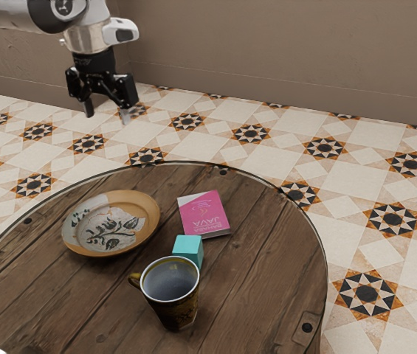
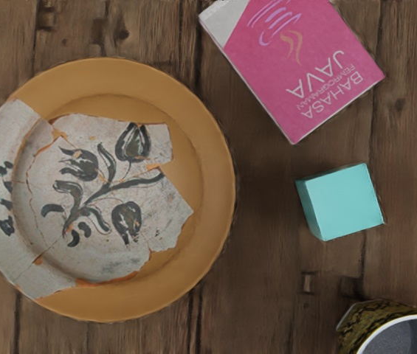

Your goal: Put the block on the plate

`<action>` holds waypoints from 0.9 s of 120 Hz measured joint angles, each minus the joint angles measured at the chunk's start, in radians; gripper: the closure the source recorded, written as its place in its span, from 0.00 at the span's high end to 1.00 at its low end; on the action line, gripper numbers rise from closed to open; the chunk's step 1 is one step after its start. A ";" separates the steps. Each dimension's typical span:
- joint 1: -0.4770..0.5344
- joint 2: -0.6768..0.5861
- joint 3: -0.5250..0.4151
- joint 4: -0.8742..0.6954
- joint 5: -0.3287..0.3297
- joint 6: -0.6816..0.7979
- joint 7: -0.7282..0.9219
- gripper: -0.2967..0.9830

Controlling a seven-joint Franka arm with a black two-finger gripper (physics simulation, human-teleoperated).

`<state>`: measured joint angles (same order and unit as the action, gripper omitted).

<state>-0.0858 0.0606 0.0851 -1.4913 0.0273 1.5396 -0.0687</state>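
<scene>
Hanging well above the round wooden table (image 1: 83, 295), the claw (image 1: 107, 113) stands wide, its two fingers spread. Below are the flower-painted plate (image 2: 215, 177) and, off its rim on the bare wood, the turquoise block (image 2: 345, 203), which sits between the pink book (image 2: 304, 66) and the mug (image 2: 356, 324), apart from both.

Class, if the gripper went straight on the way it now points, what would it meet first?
Pointing down, the gripper would probably meet the plate first; depth is hard to judge, so the table just beside it is possible.
</scene>
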 joint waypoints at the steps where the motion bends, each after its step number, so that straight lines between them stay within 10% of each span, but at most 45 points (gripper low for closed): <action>1: 0.002 0.001 0.000 0.000 0.000 0.001 -0.001 0.77; 108: -0.095 0.314 -0.028 -0.152 -0.134 0.324 -0.236 0.77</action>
<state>-0.1809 0.3743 0.0575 -1.6432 -0.1071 1.8636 -0.3046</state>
